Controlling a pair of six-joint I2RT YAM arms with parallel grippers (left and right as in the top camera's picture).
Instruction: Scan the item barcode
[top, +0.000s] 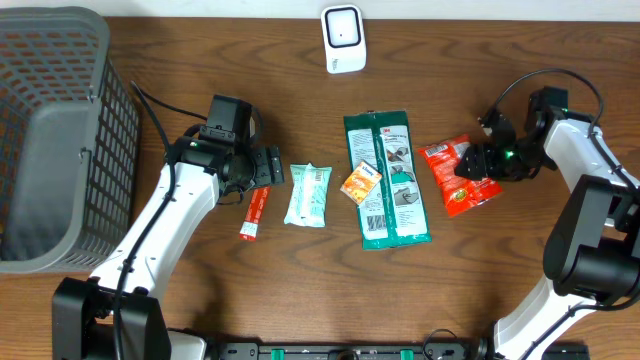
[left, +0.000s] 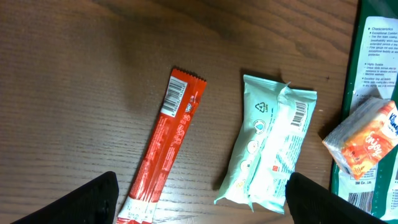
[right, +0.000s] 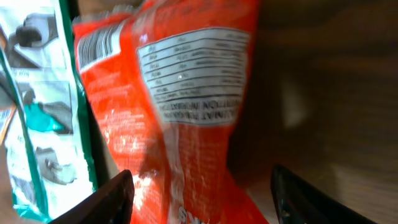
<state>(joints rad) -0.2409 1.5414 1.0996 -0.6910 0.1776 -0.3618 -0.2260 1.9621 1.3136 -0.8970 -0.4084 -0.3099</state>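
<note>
Grey basket (top: 110, 150); red snack bag (top: 460, 175) outside, on table (top: 200, 50).

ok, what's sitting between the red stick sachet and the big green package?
A pale mint pack lying flat; a small orange packet overlaps the green package's left edge. Overhead shows it.

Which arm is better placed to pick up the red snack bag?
Right: the right fingers, spread apart, straddle the snack bag; the left fingers hover over the red stick sachet, far off.
</note>
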